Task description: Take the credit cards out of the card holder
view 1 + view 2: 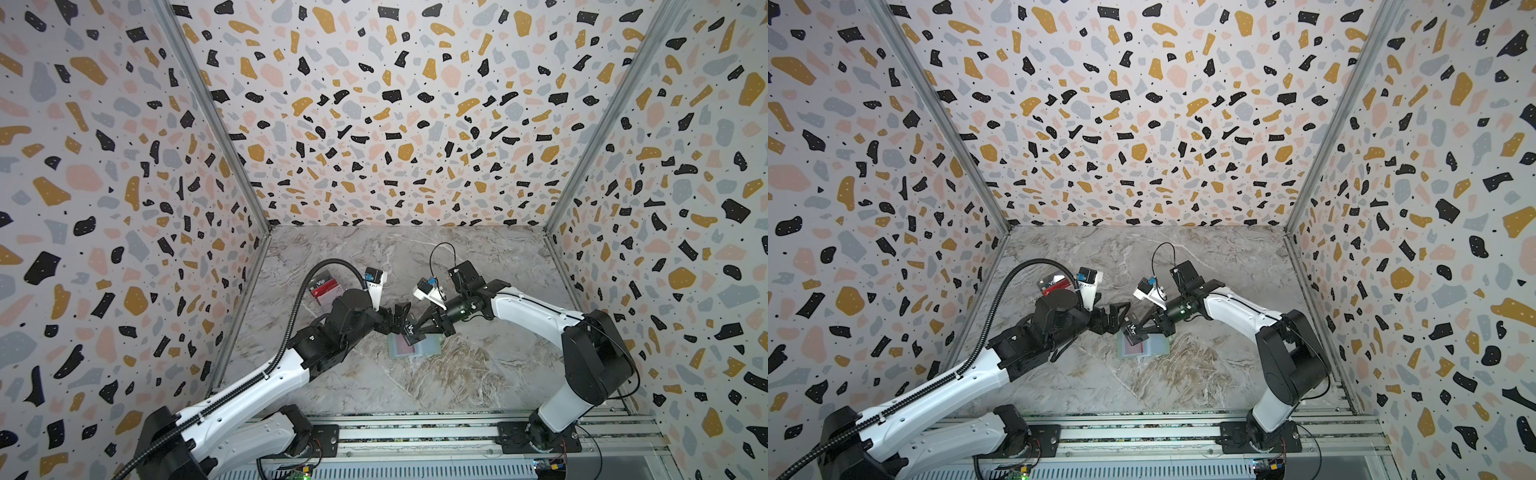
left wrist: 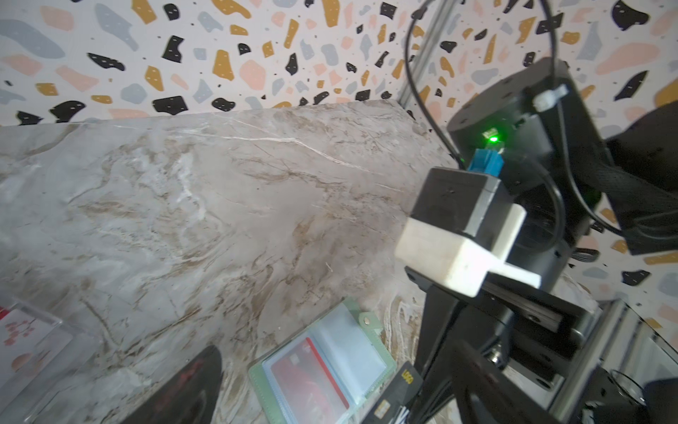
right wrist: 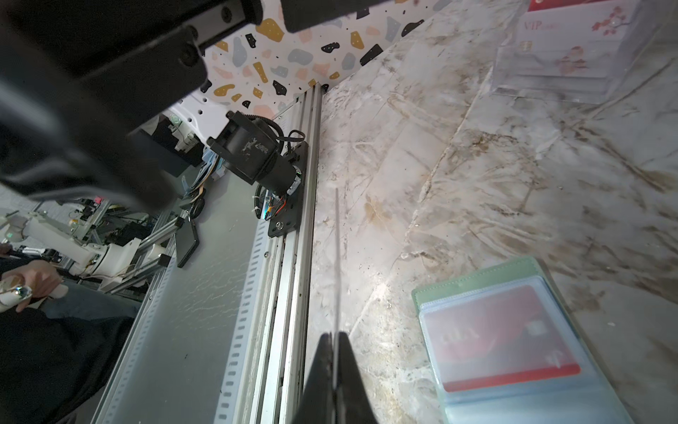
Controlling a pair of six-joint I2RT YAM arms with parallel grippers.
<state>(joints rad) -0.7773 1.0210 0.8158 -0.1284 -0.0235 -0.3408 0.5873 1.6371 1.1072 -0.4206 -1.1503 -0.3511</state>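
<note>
Clamped in my right claw (image 3: 335,336), the dark card (image 1: 409,332) hangs above the card holder (image 1: 430,347), likely for handover; my left claw (image 1: 397,320) gapes alongside.

Terrazzo-print walls (image 1: 374,104) on three sides of a marble tabletop (image 1: 478,374)

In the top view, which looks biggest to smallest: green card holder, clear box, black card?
1. card holder and clear box: about alike, both partly hidden.
2. black card: smallest.
</note>
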